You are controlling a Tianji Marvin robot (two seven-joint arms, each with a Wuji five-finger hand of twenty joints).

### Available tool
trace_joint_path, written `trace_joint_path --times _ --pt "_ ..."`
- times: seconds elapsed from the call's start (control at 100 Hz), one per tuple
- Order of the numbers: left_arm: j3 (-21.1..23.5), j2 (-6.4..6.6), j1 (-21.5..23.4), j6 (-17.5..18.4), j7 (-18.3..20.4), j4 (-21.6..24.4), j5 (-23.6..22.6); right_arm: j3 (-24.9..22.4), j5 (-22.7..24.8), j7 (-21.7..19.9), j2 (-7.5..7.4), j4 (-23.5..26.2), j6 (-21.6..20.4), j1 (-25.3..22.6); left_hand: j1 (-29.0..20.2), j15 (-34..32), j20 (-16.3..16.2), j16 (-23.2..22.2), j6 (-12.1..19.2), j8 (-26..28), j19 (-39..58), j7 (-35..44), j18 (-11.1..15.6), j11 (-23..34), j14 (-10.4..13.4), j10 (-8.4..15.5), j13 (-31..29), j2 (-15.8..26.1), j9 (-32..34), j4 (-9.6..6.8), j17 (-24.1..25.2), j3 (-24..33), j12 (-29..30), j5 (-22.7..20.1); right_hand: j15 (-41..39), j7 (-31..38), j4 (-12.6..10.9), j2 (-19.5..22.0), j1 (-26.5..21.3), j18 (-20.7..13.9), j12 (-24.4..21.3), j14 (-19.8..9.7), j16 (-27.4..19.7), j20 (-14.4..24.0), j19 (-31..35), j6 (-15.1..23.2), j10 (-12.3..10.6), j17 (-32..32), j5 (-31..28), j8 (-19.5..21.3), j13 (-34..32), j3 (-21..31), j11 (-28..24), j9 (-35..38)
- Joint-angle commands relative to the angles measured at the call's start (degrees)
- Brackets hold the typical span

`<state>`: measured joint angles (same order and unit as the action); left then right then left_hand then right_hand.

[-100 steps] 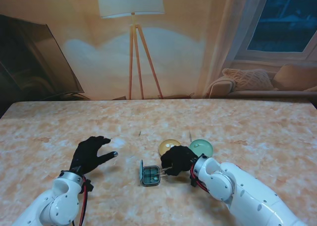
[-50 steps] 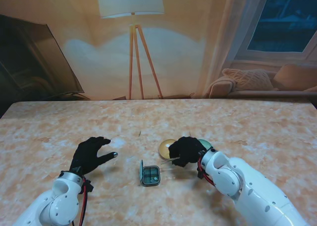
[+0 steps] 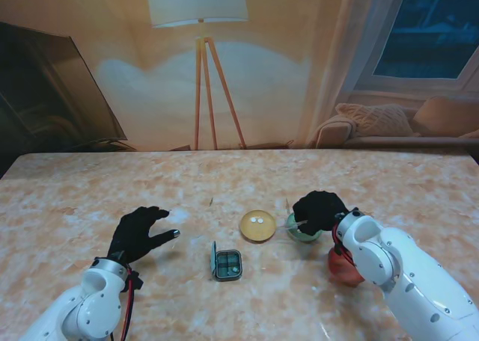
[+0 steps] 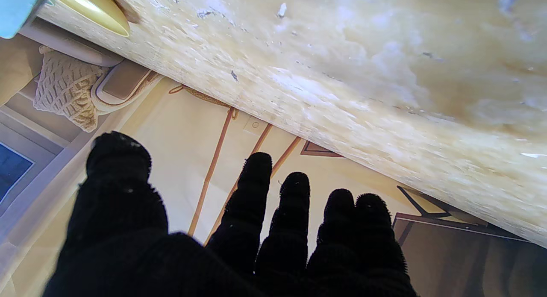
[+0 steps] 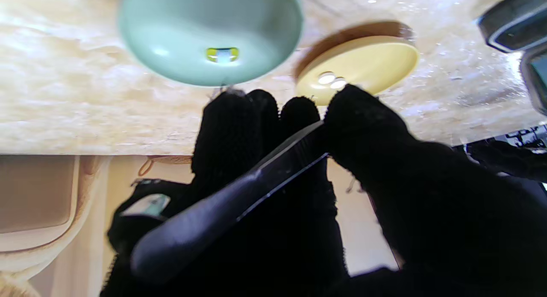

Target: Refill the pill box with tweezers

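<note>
Stand view: pill box point(image 3: 227, 265) lies lid-open on the marbled tabletop point(image 3: 90, 191), near me, about midway between the arms; yellow dish point(image 3: 257, 225) with two white pills point(image 3: 256, 220) just beyond it to the right; green dish point(image 3: 301, 230) beside the yellow one, partly hidden by the right hand point(image 3: 320, 210), which hangs over it clamped on the tweezers point(image 3: 298, 223); left hand point(image 3: 139, 232) well apart to the left, fingers spread, holding nothing; something red shows under the right forearm, cannot tell what; room behind: tripod floor lamp point(image 3: 200, 64), dark TV at left, sofa and window at right

Left wrist view: fingers point(image 4: 295, 211) apart and empty against the room behind; edge of the yellow dish in the corner

Right wrist view: thumb and fingers point(image 5: 239, 130) pinched on the tweezers' flat dark blade; tips hidden behind the fingers, so cannot tell if they carry anything; one yellow-and-white capsule point(image 5: 222, 54) sits in the green dish, two white pills in the yellow

Judgement: capsule is light, smooth, likely to roll or squirt out, so take it across its middle with gentle squeeze; tweezers are thin, springy, slick, best held mid-length; glossy tabletop would let a dropped pill skid
</note>
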<state>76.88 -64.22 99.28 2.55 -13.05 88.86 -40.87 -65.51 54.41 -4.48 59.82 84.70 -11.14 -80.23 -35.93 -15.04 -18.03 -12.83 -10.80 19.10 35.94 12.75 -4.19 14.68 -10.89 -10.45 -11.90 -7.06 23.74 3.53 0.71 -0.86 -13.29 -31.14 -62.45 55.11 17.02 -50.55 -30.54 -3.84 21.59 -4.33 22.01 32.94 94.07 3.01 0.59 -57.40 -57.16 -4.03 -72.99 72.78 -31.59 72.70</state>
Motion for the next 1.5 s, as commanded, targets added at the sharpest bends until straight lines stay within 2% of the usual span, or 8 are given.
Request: trace_joint_path --times 0.0,0.23,0.51,1.11,1.49 --pt "0.0 -0.1 0.0 -0.4 1.0 0.3 -0.2 -0.3 1.1 -0.3 -0.32 -1.5 0.0 0.0 -0.3 -0.1 -0.2 -0.2 0.1 -0.5 -0.2 -0.1 3.0 -0.6 0.7 1.0 0.1 2.7 0.3 -0.83 0.4 -0.8 -0.2 -0.4 -2.3 2.6 0.7 2.3 -3.1 -15.1 1.4 4.0 0.3 1.3 2.2 2.7 7.6 -1.9 -2.1 0.4 -0.6 2.1 -1.0 1.7" --pt "0.0 -0.07 0.0 -1.0 1.1 0.4 -0.5 -0.1 3.5 -0.8 -0.85 -4.6 -0.3 2.3 -0.5 -0.1 -0.2 -0.2 0.1 -0.5 -0.2 -0.1 3.0 -0.5 0.8 1.1 0.3 2.6 0.2 -0.85 0.6 -0.7 -0.2 -0.3 -2.1 2.5 0.7 2.4 -2.8 -15.2 1.2 3.8 0.3 1.2 2.0 3.2 7.2 -1.6 -2.0 0.3 -0.2 2.0 -0.9 1.5" --pt "-0.9 -0.06 -1.0 -1.4 0.7 -0.1 -1.0 1.9 5.4 1.3 -1.22 -9.3 -2.1 6.0 -0.1 0.3 0.0 0.0 0.3 -0.7 -0.8 -0.7 3.1 -0.9 1.0 1.2 1.5 2.2 -1.1 -0.83 1.3 -0.9 0.0 1.0 -1.4 2.0 0.7 2.7 -2.4 -15.1 0.9 3.3 0.3 1.0 1.2 4.2 6.2 -0.3 -1.3 0.3 0.9 1.9 -0.4 0.8" --pt "-1.8 -0.06 -1.8 -1.9 0.3 -0.4 -1.7 10.7 7.3 5.8 -1.89 -19.3 -5.9 15.2 0.1 0.2 0.2 0.0 0.3 -0.7 -1.1 -0.7 3.3 -0.7 1.1 1.2 1.6 2.7 -1.2 -0.9 1.2 -0.7 0.0 0.9 1.1 0.5 0.7 2.8 -2.1 -15.3 0.4 2.3 0.6 0.9 -1.8 5.2 4.4 3.1 1.4 0.3 4.1 2.0 1.1 -2.2" --pt "-2.0 -0.2 -1.9 -2.2 -0.7 -0.8 -1.9 16.4 7.1 8.2 -1.92 -23.7 -5.8 19.8 0.1 0.2 0.3 0.0 0.1 -0.7 -1.2 -0.7 3.5 -0.6 1.3 1.3 2.1 2.8 -1.6 -0.93 1.2 -0.7 0.1 1.0 1.7 0.0 0.7 2.7 -2.0 -15.4 0.3 2.1 1.0 1.0 -2.7 5.4 4.0 4.1 2.3 0.3 5.1 2.2 1.4 -3.1"
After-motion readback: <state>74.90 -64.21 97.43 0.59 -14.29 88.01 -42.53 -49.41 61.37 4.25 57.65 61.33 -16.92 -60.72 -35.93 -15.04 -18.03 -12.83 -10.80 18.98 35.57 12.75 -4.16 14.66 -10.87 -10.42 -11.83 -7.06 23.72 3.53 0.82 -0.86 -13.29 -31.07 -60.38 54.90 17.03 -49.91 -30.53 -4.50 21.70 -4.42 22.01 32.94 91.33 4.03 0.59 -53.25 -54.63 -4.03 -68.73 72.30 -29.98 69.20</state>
